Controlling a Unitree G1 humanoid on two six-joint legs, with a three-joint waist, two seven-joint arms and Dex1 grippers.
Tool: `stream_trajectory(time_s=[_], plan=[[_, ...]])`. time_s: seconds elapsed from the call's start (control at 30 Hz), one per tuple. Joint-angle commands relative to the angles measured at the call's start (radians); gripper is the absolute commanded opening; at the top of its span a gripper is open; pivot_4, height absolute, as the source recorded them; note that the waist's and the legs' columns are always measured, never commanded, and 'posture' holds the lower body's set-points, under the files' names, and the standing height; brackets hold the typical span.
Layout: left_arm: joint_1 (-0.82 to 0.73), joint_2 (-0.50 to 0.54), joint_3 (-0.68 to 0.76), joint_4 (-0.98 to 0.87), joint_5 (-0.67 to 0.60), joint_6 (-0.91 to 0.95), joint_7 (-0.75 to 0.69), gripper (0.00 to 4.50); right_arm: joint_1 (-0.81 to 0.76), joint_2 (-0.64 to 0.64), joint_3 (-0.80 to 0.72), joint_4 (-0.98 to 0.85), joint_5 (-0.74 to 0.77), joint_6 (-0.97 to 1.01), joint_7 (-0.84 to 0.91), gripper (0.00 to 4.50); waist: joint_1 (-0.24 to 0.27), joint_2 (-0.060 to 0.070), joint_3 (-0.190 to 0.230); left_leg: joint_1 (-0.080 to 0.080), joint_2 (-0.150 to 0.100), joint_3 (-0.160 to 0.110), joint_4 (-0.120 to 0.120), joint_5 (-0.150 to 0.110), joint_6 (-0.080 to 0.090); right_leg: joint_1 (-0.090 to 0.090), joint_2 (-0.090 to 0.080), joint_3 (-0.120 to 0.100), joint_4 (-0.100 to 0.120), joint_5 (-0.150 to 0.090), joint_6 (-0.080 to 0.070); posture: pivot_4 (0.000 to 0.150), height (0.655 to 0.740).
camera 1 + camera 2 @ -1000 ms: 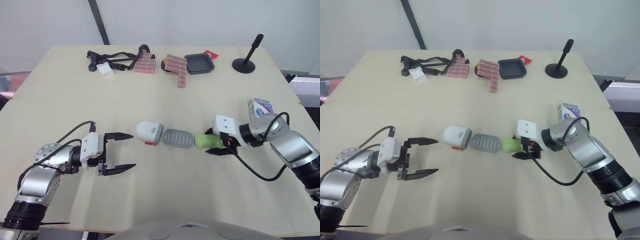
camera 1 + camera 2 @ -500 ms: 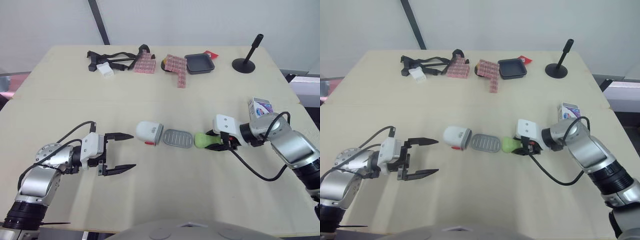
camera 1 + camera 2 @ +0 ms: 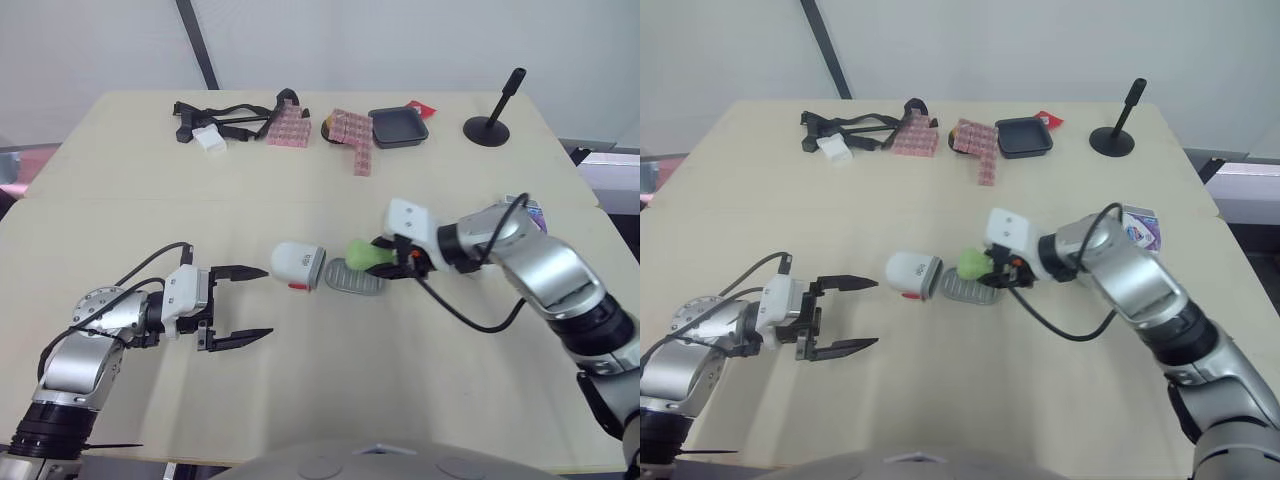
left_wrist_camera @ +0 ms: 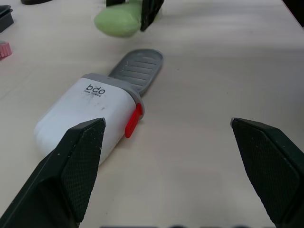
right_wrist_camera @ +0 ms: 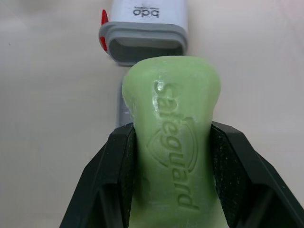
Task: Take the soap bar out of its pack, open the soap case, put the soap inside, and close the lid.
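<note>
My right gripper (image 3: 388, 256) is shut on the green soap bar (image 3: 362, 254) and holds it just above the grey inner tray (image 3: 350, 281) of the soap case. The tray is slid out of the white case cover (image 3: 298, 264), which lies on its side with a red latch. In the right wrist view the soap bar (image 5: 171, 109) sits between both fingers and points at the cover's open mouth (image 5: 145, 45). My left gripper (image 3: 267, 301) is open, low over the table, a short way left of the cover. The soap pack (image 3: 537, 213) peeks out behind my right arm.
Along the far edge of the table lie a black strap bundle (image 3: 225, 118), pink block clusters (image 3: 352, 132), a small black tray (image 3: 399, 127) and a black stand (image 3: 489, 126). The table's front half offers free room.
My right gripper closed on the soap, lifted it off the table and carried it left to above the grey tray. The left arm has not moved.
</note>
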Motion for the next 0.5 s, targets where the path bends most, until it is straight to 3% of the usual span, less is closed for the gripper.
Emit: stream_trajectory(time_s=[0.03,0.5], plan=[[-0.003,0.002,0.008,-0.015,-0.017,-0.009,0.005,4.5,-0.057,0.039,0.025,0.005,-0.016,0.02,-0.041,1.76,-0.001,0.0,0.0,0.0,0.0,0.0,0.0,0.0,0.0,0.0,0.0,0.0,0.0,0.0,0.0,0.15,0.74],[0.002,-0.004,-0.001,-0.029,-0.013,-0.004,0.027,4.5,-0.106,0.071,0.117,0.059,-0.02,0.084,-0.084,1.76,-0.002,0.0,0.0,0.0,0.0,0.0,0.0,0.0,-0.005,0.001,0.002,0.001,0.0,0.0,0.001,0.15,0.74]])
